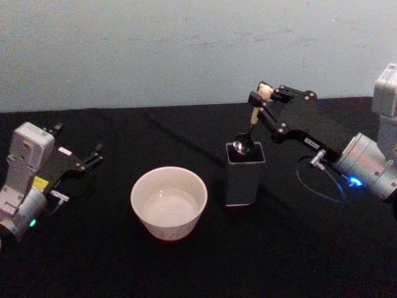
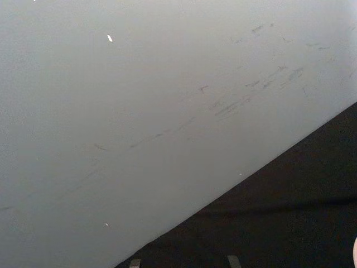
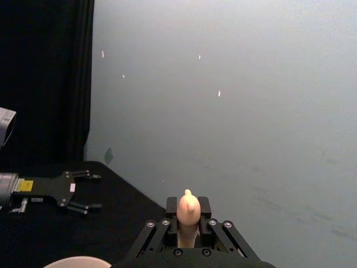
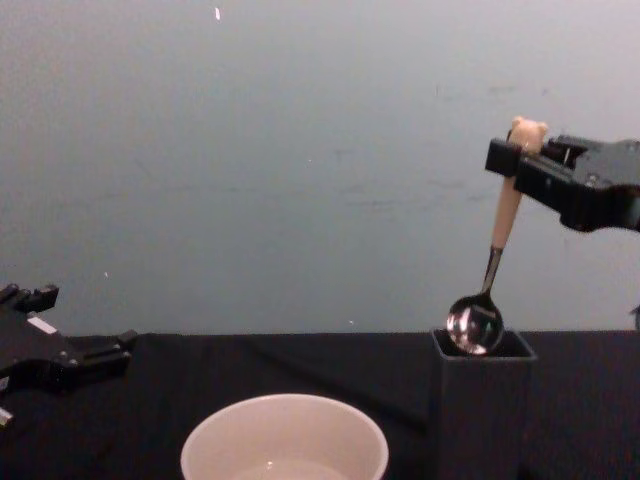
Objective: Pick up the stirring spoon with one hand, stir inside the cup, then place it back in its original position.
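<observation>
Right gripper (image 1: 259, 98) is clamped on the stirring spoon (image 4: 505, 215) high on its beige handle, just under the bear head (image 3: 188, 204). The spoon hangs tilted, its shiny bowl at the mouth of the dark grey holder (image 1: 245, 177). The cream-white cup (image 1: 167, 230) stands to the holder's left, apart from it. Left gripper (image 1: 93, 156) is parked at the table's left, fingers spread, holding nothing.

Judgement: the spoon is light and stiff, with a smooth handle that may pivot in the pinch. A firm, square hold on the handle suits stirring.
</observation>
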Robot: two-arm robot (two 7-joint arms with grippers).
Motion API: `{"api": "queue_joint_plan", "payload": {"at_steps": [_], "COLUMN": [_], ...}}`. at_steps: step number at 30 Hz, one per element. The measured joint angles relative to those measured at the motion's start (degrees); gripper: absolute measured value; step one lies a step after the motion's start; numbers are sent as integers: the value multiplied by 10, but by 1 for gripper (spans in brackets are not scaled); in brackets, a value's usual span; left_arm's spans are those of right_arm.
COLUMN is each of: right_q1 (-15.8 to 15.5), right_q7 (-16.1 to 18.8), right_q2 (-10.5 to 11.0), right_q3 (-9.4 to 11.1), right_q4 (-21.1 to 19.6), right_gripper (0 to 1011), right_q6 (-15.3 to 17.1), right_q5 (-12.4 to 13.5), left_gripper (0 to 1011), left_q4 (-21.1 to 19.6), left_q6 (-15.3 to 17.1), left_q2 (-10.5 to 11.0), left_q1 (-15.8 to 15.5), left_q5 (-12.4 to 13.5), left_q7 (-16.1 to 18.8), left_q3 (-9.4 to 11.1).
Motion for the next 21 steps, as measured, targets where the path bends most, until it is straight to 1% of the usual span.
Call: {"api": "queue_joint_plan", "payload": {"at_steps": [8, 15, 21], "right_q1": [-2, -1, -5], "right_q7": [-11, -45, -69], "right_q2": [-10, -29, -40], "right_q3": [-10, -15, -14], "right_q4": [9, 28, 34], "right_gripper": [212, 212, 212], "right_q6": [24, 62, 83], "right_q5": [0, -1, -4], "left_gripper": [1001, 1001, 1001], "left_q4": [0, 0, 0], "left_q6": [0, 0, 0], "left_q2": [0, 0, 0], "left_q1": [0, 0, 0], "left_q5": [0, 0, 0], "left_q7": [0, 0, 0], "left_q3": [0, 0, 0]}}
